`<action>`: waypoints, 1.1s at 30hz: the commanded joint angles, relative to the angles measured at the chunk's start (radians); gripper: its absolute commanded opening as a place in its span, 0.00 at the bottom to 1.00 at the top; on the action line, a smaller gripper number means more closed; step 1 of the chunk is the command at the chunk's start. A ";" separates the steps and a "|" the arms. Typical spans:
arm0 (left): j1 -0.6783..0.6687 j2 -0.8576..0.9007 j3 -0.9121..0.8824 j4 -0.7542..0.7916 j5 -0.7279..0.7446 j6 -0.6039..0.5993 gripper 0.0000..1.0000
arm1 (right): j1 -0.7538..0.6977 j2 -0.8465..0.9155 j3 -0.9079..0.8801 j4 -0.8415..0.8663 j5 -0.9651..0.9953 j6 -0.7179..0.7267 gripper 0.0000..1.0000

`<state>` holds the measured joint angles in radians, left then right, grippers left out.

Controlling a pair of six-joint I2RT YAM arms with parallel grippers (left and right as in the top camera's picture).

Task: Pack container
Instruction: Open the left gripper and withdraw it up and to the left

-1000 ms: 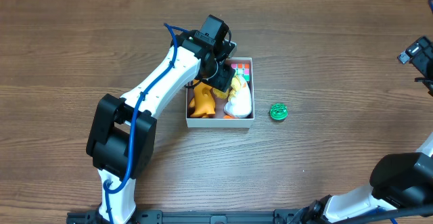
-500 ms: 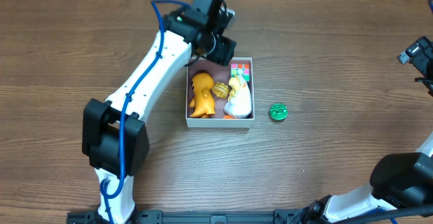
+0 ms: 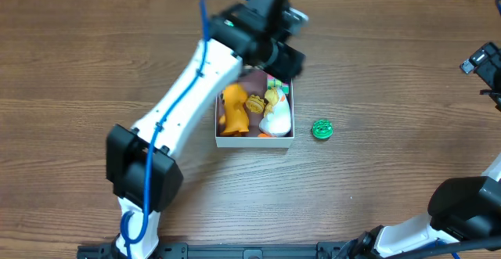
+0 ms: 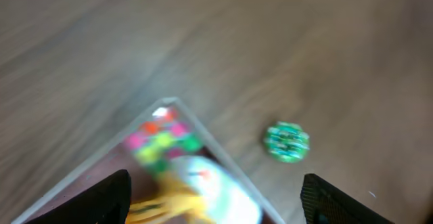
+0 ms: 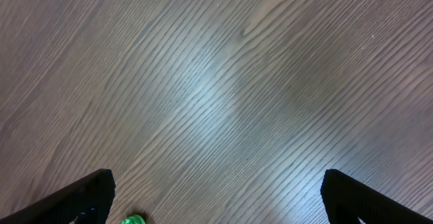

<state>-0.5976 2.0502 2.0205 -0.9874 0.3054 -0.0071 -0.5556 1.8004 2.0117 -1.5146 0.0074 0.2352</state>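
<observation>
Green marks the only toy outside the box: a small green disc lies flat on the wooden desk, just beside the right wall of the container and not touching it. The container sits mid-desk, and its pinkish floor is largely covered. An orange toy fills the left side and a white and yellow toy the right. A small golden piece sits between them, and a colourful cube is tucked into the far right corner.

The left gripper hangs above that far right corner with its fingers spread wide and nothing between them. Its wrist view is blurred, yet both the container corner and the disc are recognisable in it. The right gripper is parked well apart at the desk's far right edge. It too is spread wide and empty, over bare wood.

The packing looks nearly done, and the step in hand is probably fetching the last piece. The next move calls for carrying the left gripper out past the right wall and bringing it down so the fingers straddle the disc. The disc is low and thin, so the fingertips would have to come almost to the desk before closing. Space for it inside looks tight.
</observation>
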 commanded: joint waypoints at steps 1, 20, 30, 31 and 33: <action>-0.100 0.007 0.020 0.000 0.021 0.095 0.83 | -0.001 -0.005 0.002 0.003 0.005 0.004 1.00; -0.030 0.009 0.013 -0.086 -0.240 -0.048 1.00 | -0.001 -0.005 0.002 0.003 0.005 0.004 1.00; 0.263 -0.048 0.013 -0.200 -0.380 -0.211 1.00 | -0.001 -0.005 0.002 0.003 0.005 0.004 1.00; 0.291 -0.048 0.013 -0.216 -0.379 -0.212 1.00 | -0.001 -0.005 0.002 0.003 0.005 0.004 1.00; 0.352 -0.048 0.013 -0.259 -0.379 -0.246 1.00 | -0.001 -0.005 0.002 0.018 0.005 0.005 1.00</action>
<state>-0.3397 2.0537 2.0205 -1.2018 -0.0334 -0.1822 -0.5556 1.8004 2.0121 -1.5143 0.0074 0.2356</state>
